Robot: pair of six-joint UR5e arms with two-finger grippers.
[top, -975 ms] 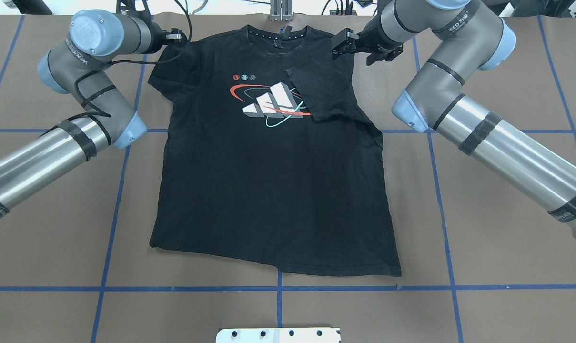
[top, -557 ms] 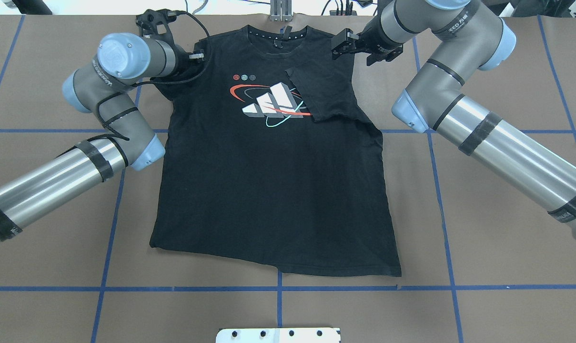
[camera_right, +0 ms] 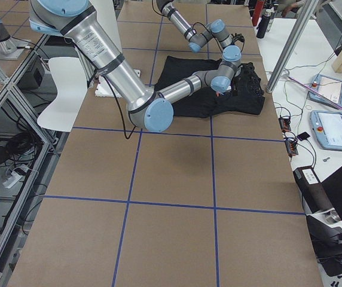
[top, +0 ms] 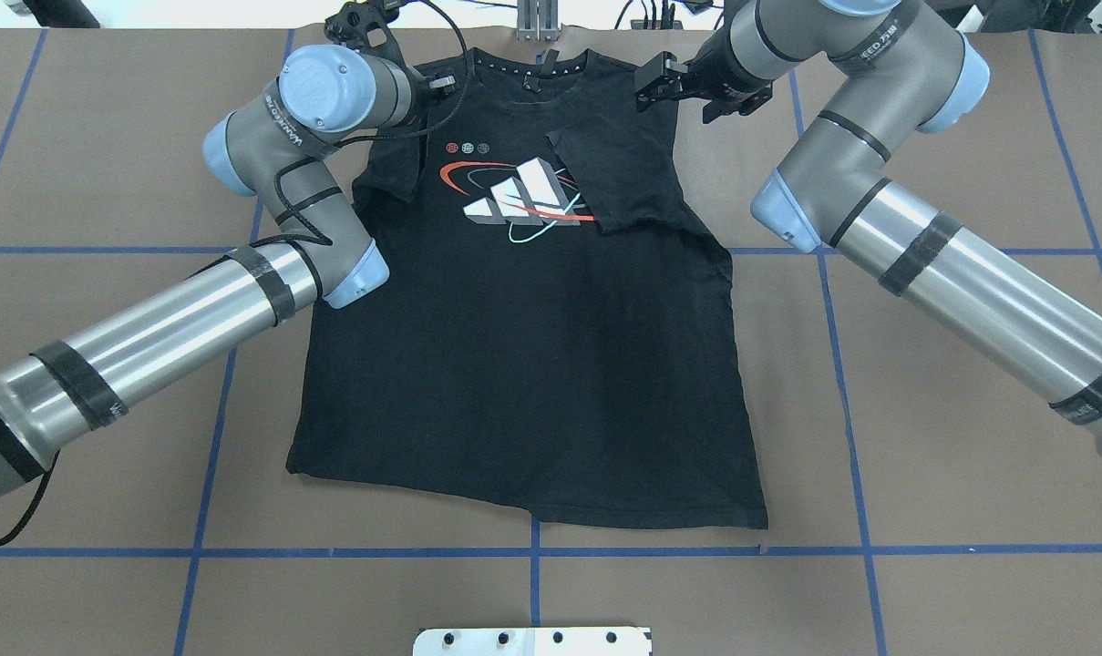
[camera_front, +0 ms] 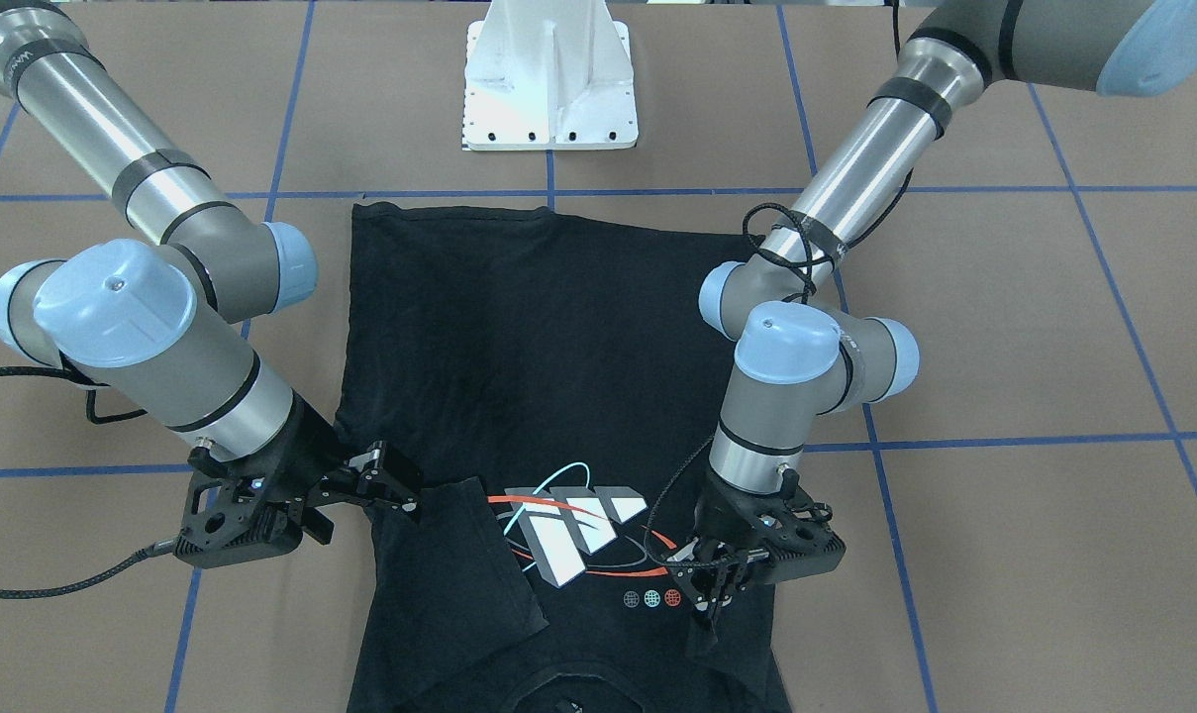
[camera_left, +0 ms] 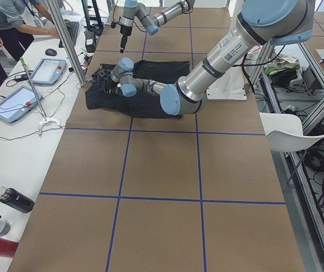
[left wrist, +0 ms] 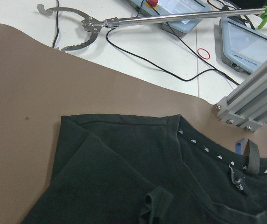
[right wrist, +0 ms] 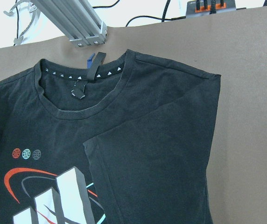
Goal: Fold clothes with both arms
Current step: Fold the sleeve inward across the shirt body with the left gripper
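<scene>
- The left gripper (camera_front: 709,602), pinched on the sleeve (top: 396,173), has carried it inward over the T-shirt (top: 514,364) beneath.
- The right gripper (top: 653,82) stays spread and empty; the second sleeve fold looks nearly done.

I see a black T-shirt (right wrist: 147,154) lying logo (right wrist: 54,196) up on the brown table cover (right wrist: 250,93), one sleeve (right wrist: 171,130) folded inward beside the print, collar (right wrist: 84,109) toward an aluminium rail (right wrist: 73,21).

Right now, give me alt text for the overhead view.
A black T-shirt lies logo-up on the table, one sleeve folded over the logo's edge. The left gripper holds the other sleeve, partly turned inward; the right gripper hangs open at the opposite shoulder.
</scene>
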